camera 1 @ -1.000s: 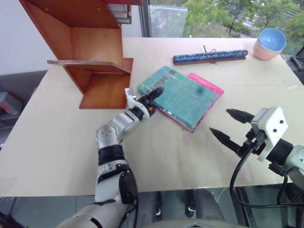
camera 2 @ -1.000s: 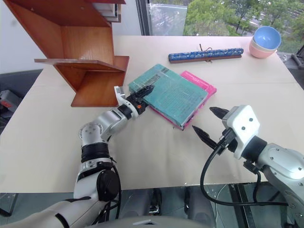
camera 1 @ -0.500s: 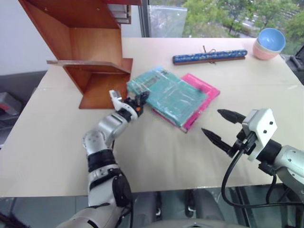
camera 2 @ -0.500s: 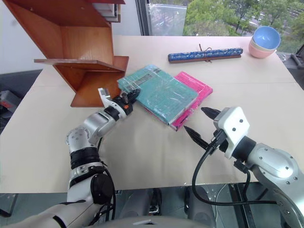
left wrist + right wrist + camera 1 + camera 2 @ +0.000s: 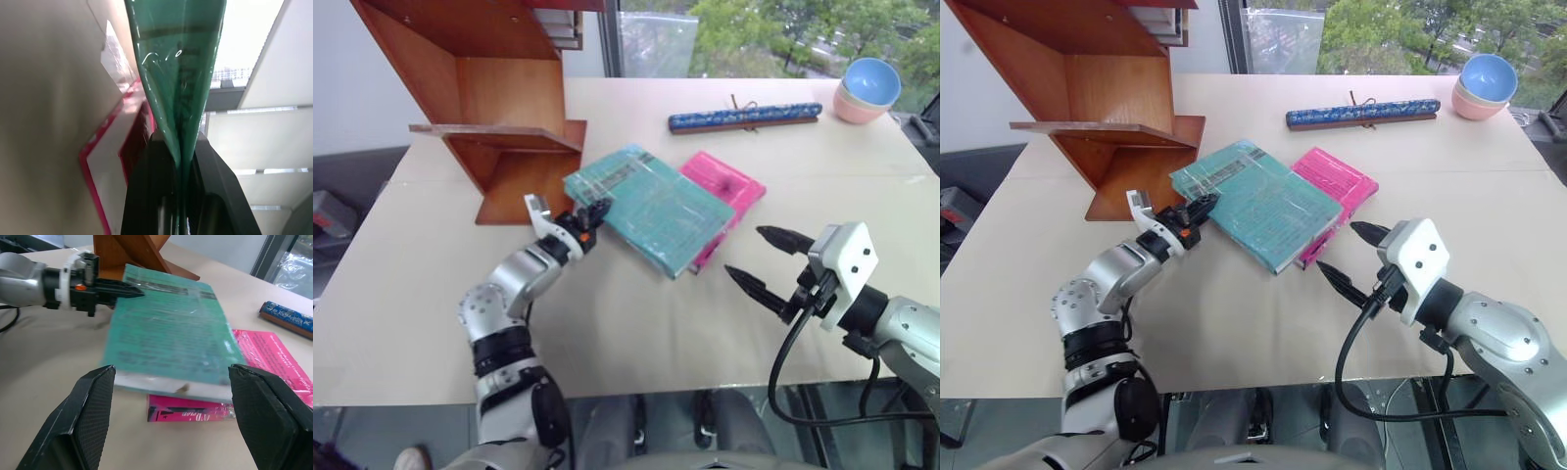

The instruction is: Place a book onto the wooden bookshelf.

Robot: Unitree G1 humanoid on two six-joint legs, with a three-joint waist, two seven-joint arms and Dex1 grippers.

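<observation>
Pinching the near-left corner of the teal-green book (image 5: 649, 208), the left gripper (image 5: 588, 214) has its two black fingers closed on the cover's edge; in the left wrist view the glossy green cover (image 5: 178, 73) runs straight up out from between the clamped fingers (image 5: 151, 186). The gripper reaches in from the book's left side, pointing level and toward the right, so nearly the whole book extends away from it toward the middle of the tan table (image 5: 636, 323).

The book lies tilted, its far-right part resting over the bright pink book (image 5: 722, 188), which sticks out from beneath it on the right and far side. The gripped corner sits just in front of the lowest board of the wooden bookshelf (image 5: 499, 108), close to it; whether they touch cannot be told.

The right gripper (image 5: 766, 262) hovers over the table to the right of both books, apart from them, its fingers spread wide and holding nothing. In the right wrist view, its two fingers (image 5: 88, 404) frame the near edge of the teal book (image 5: 168, 340).

At the far edge of the table lies a long blue patterned case (image 5: 745, 117), and at the far right corner stand stacked bowls (image 5: 869, 90), blue in pink.
</observation>
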